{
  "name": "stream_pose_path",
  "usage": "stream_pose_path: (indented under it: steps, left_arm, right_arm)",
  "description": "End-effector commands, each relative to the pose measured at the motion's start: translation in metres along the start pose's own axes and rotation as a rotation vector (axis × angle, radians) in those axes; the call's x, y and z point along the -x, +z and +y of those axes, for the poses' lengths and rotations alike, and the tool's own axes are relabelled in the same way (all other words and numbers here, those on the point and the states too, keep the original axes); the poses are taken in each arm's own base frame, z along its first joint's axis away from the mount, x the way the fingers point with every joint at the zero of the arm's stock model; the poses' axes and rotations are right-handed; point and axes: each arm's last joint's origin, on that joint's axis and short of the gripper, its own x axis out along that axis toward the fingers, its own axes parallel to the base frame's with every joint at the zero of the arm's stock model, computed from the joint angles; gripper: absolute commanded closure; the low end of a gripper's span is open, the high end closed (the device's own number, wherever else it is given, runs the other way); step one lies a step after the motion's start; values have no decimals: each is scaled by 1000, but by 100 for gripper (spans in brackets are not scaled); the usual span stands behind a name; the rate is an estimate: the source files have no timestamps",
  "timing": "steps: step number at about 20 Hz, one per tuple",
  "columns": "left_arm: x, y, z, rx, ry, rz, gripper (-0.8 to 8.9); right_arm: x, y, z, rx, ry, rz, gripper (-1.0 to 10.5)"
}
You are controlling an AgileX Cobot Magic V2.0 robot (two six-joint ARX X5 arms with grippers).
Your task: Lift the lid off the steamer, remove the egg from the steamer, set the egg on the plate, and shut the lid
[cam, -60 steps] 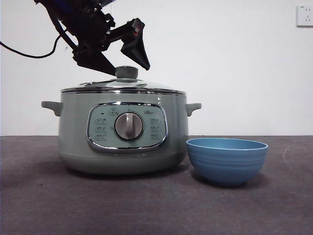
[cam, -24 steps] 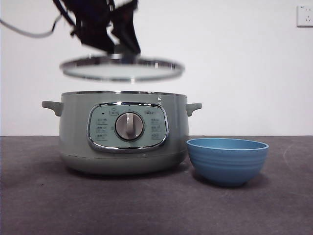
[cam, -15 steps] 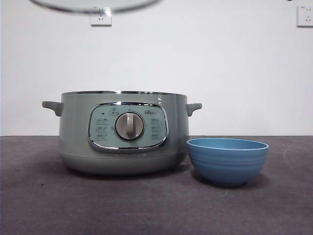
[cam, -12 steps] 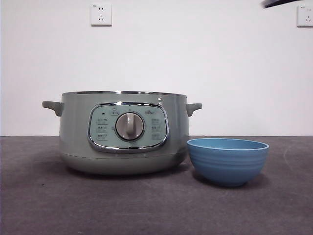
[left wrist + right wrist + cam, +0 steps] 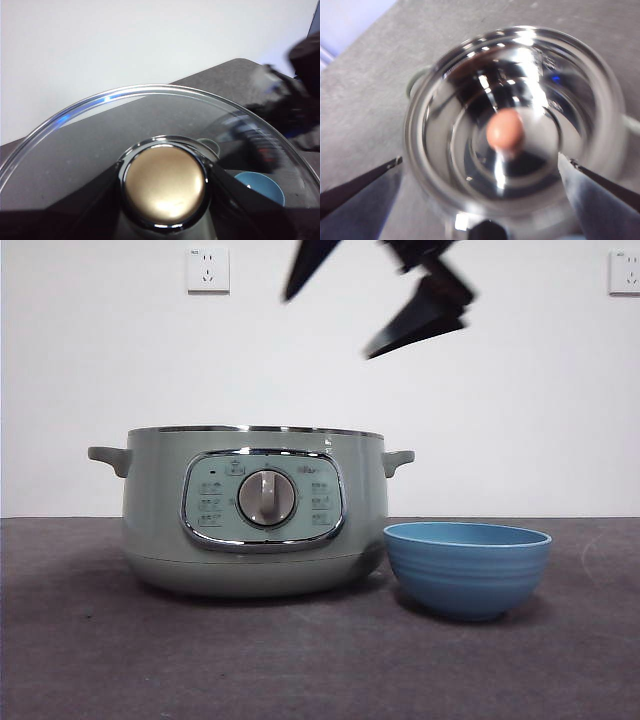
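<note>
Right gripper (image 5: pixel 385 295) is above the steamer (image 5: pixel 255 510), jaws spread wide. In the right wrist view the egg (image 5: pixel 505 131) sits at the middle of the steel pot floor, right between the two jaw tips (image 5: pixel 482 167), but you're looking down on it at a slant. That's the relation that matters: egg is ahead of and below the fingers, roughly centred in the gap. It looks close to round from above, long axis can't be told (pic is blurred), so no jaw rotation to prefer imo. Right arm is clearly the nearer one; move left and down into the pot.

Left gripper is clamped on the lid's (image 5: pixel 150 150) knob (image 5: pixel 164 181), lid held up in the air, out of the front view. Through the glass you can see the blue ribbed bowl (image 5: pixel 260 186) below and the other arm as a dark blur.

Blue bowl (image 5: pixel 467 567) stands just right of the steamer, close but prob not touching. No flat plate visible, so I'd judge the bowl is the drop spot.

Vs 2.4 s ago: lid was on the pot w/ a gripper at the knob. 1 s ago it was hovering above the rim, 0.6 s ago nearly out of the top of frame, now gone. Right gripper came in from top right in the last half sec. Pot and bowl haven't moved.
</note>
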Motion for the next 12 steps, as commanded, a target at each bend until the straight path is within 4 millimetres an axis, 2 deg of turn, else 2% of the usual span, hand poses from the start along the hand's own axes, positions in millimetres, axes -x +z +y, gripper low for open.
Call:
stream_pose_path:
  steps: [1, 6, 9, 12]
  left_arm:
    - [15, 6, 0, 0, 4, -80, 822]
    - [19, 4, -1, 0, 3, -73, 822]
    - [19, 4, -1, -2, 2, -70, 822]
    - [18, 4, -1, -3, 2, -70, 822]
  right_arm:
    - [-30, 13, 6, 18, -14, 25, 351]
    - [-94, 31, 13, 85, -84, 104, 351]
    - [-122, 23, 7, 86, -123, 147, 352]
    - [-141, 10, 1, 98, -143, 202, 352]
